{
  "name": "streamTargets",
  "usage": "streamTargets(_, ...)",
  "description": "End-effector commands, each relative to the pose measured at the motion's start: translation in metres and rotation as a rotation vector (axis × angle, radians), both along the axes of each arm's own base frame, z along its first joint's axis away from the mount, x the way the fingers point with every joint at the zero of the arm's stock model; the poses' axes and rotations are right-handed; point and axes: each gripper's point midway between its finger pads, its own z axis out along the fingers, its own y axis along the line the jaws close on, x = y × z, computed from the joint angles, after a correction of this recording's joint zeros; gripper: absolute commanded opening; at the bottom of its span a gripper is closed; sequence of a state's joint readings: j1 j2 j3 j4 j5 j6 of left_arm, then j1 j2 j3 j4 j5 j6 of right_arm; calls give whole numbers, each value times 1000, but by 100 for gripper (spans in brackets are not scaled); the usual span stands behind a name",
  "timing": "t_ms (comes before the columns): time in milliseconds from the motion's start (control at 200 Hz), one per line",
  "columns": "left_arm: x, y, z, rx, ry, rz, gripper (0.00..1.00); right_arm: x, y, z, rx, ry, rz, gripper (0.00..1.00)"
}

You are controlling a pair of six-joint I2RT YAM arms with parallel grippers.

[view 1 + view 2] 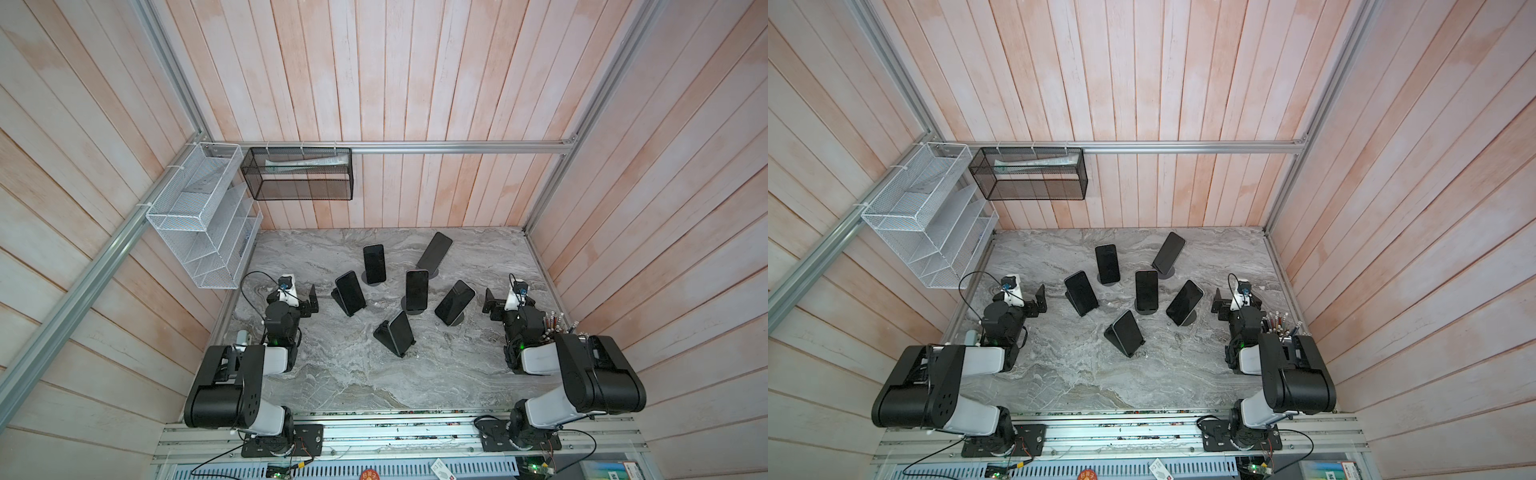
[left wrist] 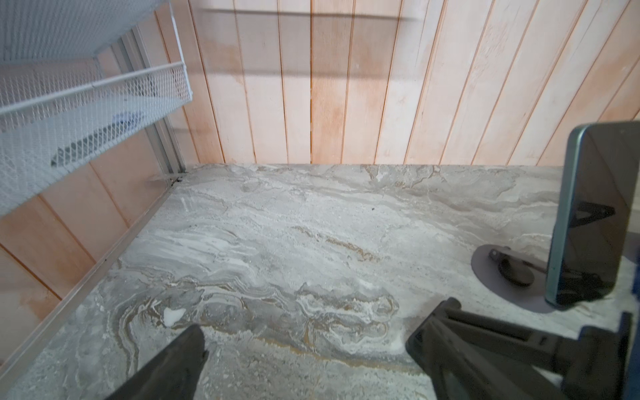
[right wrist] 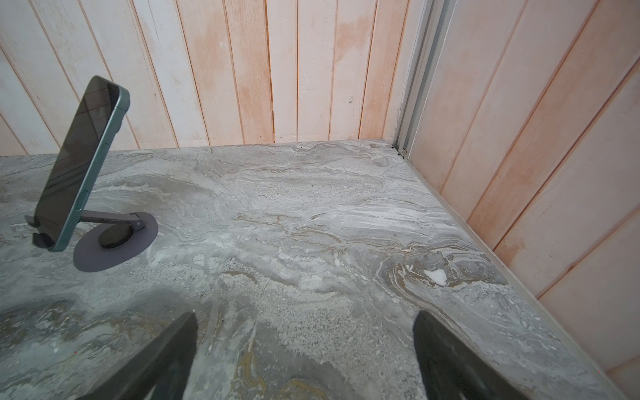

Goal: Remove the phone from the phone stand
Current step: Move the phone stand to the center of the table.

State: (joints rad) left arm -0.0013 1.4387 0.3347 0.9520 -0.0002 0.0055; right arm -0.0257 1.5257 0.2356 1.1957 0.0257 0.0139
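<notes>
Several dark phones stand propped on stands in the middle of the marble table (image 1: 340, 374) in both top views, such as the nearest phone (image 1: 401, 332) (image 1: 1128, 332) on a black wedge stand (image 1: 384, 338). My left gripper (image 1: 311, 302) (image 1: 1039, 304) is open at the left of the group, close to a wedge-stand phone (image 1: 350, 292). My right gripper (image 1: 490, 306) (image 1: 1219, 307) is open at the right, near a tilted phone (image 1: 454, 302). The left wrist view shows an upright phone (image 2: 595, 214) on a round base (image 2: 498, 277), beyond the empty gripper (image 2: 311, 332). The right wrist view shows a leaning phone (image 3: 79, 162) on a round-base stand (image 3: 114, 242), far from the empty gripper (image 3: 306, 322).
A white wire rack (image 1: 199, 216) and a black mesh basket (image 1: 297, 174) hang on the walls at the back left. A cup of pens (image 1: 555, 324) stands behind the right arm. Wooden walls close in three sides of the table.
</notes>
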Motion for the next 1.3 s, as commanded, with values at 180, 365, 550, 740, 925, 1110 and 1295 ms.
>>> streamTargets(180, -11, -5, 58, 52, -47, -10, 100, 36, 7, 18, -31, 106, 20, 98)
streamTargets(365, -24, -6, 89, 58, -111, -17, 100, 43, 7, 28, -34, 104, 12, 98)
streamTargets(550, -30, -12, 108, 43, -144, -48, 100, 48, 12, 74, -3, -6, 18, 98)
streamTargets(740, -39, -19, 140, 7, -180, -88, 100, 56, 37, 137, -19, -63, 32, 98)
streamTargets(925, -50, -25, 176, -84, -165, -118, 100, 53, 45, 188, 141, 4, 5, 98)
streamTargets(1110, -71, 7, 171, -563, -54, 128, 100, 17, 78, 220, 498, -96, 390, 98)
streamTargets(1295, -98, -6, 165, -624, -111, 7, 100, 17, 101, 223, 417, 2, 410, 98)
